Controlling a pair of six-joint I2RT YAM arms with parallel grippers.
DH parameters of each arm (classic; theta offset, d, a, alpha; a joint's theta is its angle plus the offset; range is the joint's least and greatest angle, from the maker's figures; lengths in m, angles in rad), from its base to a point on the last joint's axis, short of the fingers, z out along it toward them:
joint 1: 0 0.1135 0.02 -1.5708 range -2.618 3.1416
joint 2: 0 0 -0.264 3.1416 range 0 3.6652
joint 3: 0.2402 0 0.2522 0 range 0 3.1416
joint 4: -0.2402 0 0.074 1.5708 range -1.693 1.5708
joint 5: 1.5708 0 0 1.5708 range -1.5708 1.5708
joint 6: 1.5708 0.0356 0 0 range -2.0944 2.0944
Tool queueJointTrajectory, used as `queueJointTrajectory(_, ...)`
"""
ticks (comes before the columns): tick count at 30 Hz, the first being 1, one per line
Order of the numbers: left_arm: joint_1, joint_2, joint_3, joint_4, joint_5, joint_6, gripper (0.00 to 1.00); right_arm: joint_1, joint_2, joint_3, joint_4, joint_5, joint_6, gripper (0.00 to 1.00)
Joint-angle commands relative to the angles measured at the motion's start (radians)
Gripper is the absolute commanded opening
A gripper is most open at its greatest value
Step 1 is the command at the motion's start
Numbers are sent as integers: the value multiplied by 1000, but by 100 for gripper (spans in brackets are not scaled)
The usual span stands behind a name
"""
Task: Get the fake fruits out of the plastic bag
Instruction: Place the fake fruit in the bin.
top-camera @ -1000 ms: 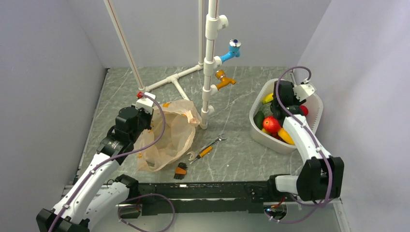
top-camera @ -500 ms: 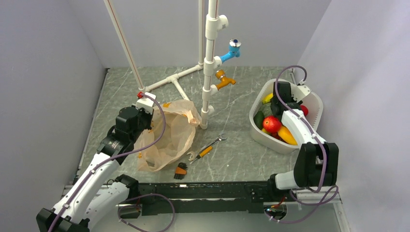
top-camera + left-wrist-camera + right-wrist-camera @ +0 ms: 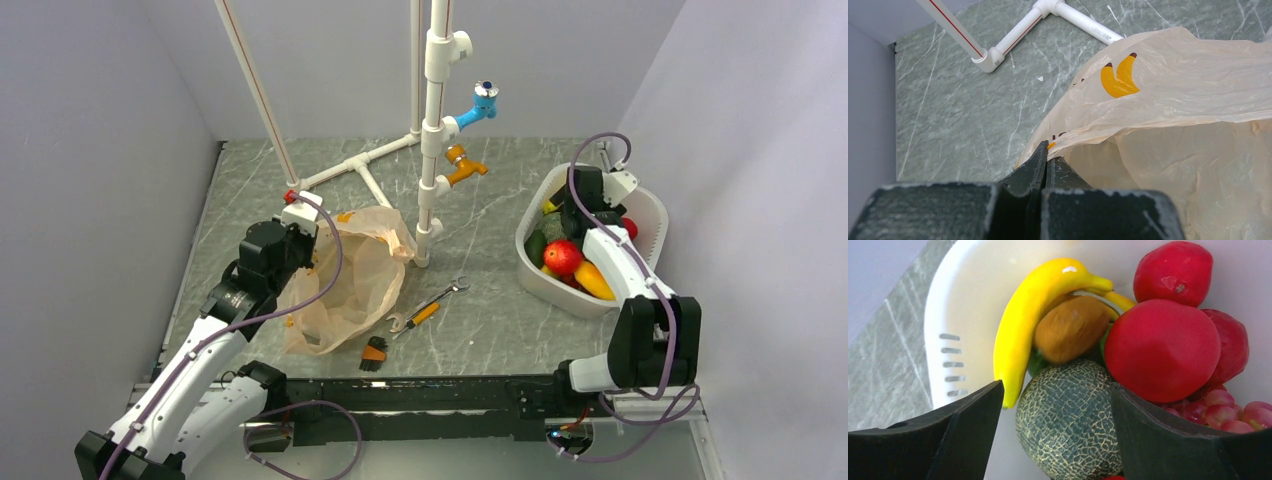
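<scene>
From above and behind my bases the top camera looks down on the whole table (image 3: pixel 490 290) around the white pipe frame (image 3: pixel 432 150), sharing with my close-up left wrist view the plastic bag (image 3: pixel 1173 75) just left of that frame, and with my close-up right wrist view the basket (image 3: pixel 963 300) well to its right.

plastic bag (image 3: pixel 1188 110): cut off by the right and bottom edges of the left wrist view; inside veiled by crinkled film, contents cannot be told; left gripper (image 3: pixel 1047 159): body a dark blur in the foreground, only the fingertips sharp; right gripper (image 3: pixel 1057 387): fingertips hidden under its own wrist in the top view; netted melon (image 3: pixel 1068 415): underside cut off at the bottom edge; grapes (image 3: pixel 1220 401): partly behind the right finger; black-and-orange item (image 3: pixel 374 352): too small to identify
</scene>
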Motion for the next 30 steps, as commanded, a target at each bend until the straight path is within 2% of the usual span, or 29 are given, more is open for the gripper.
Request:
queueJointTrajectory(1,-4,-16,39,15,6,-13,0,0,-76,7,20,-53,-18,82)
queueJointTrajectory(9,-4,-12,42,13,7,-15,0,42,-185,-29,54,-109,-35,81)
queueJointTrajectory(15,-4,-5,45,9,14,-16,0,119,-288,-102,146,-274,-68,80)
queueJointTrajectory(20,-4,-6,46,5,8,-17,0,230,-322,-136,177,-401,-160,78)
queueJointTrajectory(24,-4,-7,45,7,10,-16,0,371,-333,-159,162,-407,-230,77)
queueJointTrajectory(26,-4,-12,45,10,20,-15,0,446,-347,-203,188,-442,-246,71)
queueJointTrajectory(30,-4,-40,27,34,64,-12,0,552,-393,-316,256,-486,-258,69)
